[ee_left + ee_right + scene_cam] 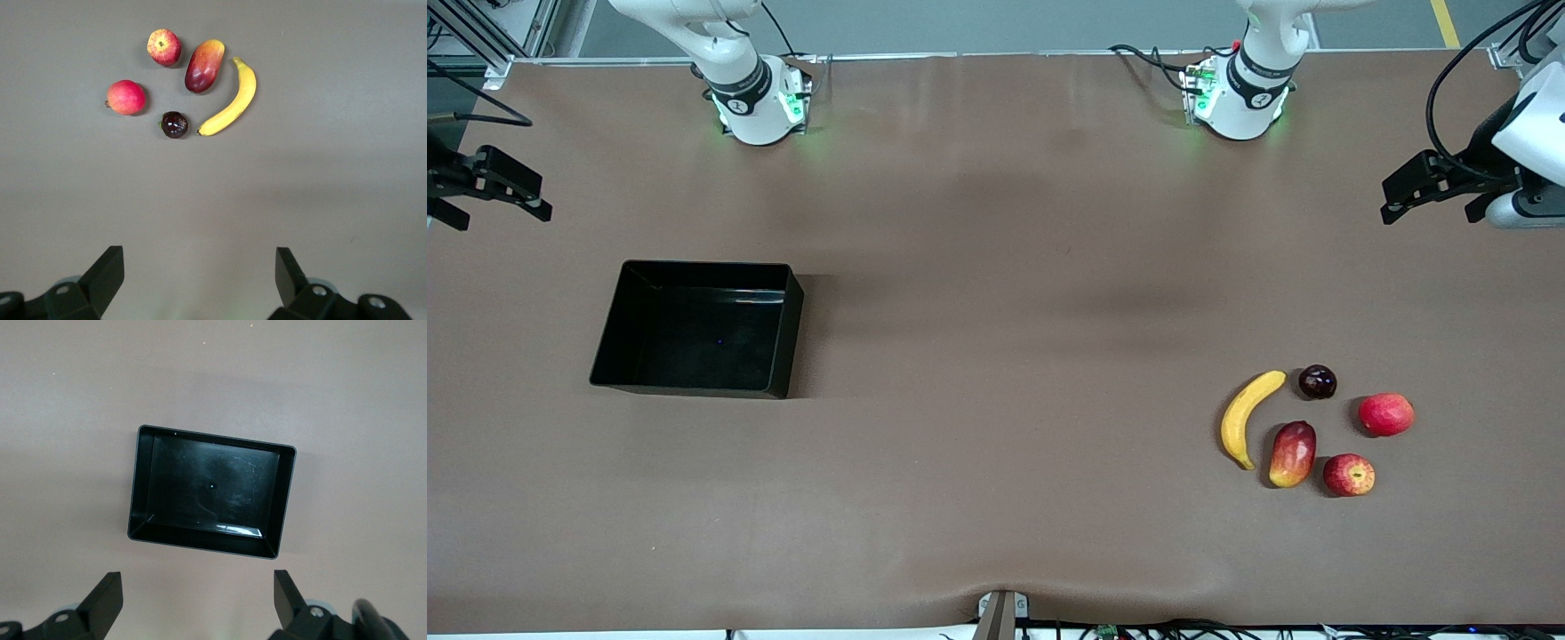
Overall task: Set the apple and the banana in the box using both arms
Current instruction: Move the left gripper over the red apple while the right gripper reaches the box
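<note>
The apple [1349, 475] is sitting closest to the front camera, just beside a red and yellow mango [1293, 454]. The banana [1248, 416] is lying next to the mango, with a pink fruit [1385, 414] and a dark plum [1317, 381] close by. The left gripper [1405, 197] is hanging up high above its end of the table, well apart from the fruit, with its fingers wide apart. The box [778, 342] is sitting at the other end with nothing in it. The right gripper [511, 187] is waiting up high near the box, fingers wide apart too.
</note>
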`<state>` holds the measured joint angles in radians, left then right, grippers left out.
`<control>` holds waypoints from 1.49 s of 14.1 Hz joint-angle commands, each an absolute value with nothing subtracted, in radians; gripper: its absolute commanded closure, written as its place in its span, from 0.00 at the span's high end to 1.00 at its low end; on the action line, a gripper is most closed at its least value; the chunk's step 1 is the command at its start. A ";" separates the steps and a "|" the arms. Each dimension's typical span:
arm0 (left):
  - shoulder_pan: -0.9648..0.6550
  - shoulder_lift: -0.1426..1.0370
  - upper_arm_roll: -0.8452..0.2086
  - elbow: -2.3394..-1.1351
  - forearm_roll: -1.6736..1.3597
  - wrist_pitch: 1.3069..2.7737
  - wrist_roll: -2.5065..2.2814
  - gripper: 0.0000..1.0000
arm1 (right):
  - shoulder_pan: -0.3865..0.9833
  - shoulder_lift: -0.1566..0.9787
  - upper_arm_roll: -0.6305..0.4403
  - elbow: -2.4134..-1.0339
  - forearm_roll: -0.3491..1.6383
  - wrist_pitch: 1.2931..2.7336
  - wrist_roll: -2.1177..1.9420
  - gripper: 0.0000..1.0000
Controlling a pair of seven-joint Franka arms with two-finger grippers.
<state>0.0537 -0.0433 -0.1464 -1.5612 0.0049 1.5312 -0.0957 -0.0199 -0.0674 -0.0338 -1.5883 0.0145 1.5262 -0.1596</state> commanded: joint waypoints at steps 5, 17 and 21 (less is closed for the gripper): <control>0.061 0.006 -0.138 -1.516 0.005 1.516 -0.057 1.00 | -0.035 -0.058 -0.026 -1.569 0.018 1.514 -0.170 1.00; 0.068 0.282 -0.137 -1.465 0.095 1.722 -0.017 1.00 | -0.035 -0.058 -0.026 -1.571 0.018 1.514 -0.170 1.00; 0.086 0.441 -0.137 -1.413 0.158 1.908 0.073 1.00 | -0.040 -0.055 -0.026 -1.569 0.018 1.516 -0.170 1.00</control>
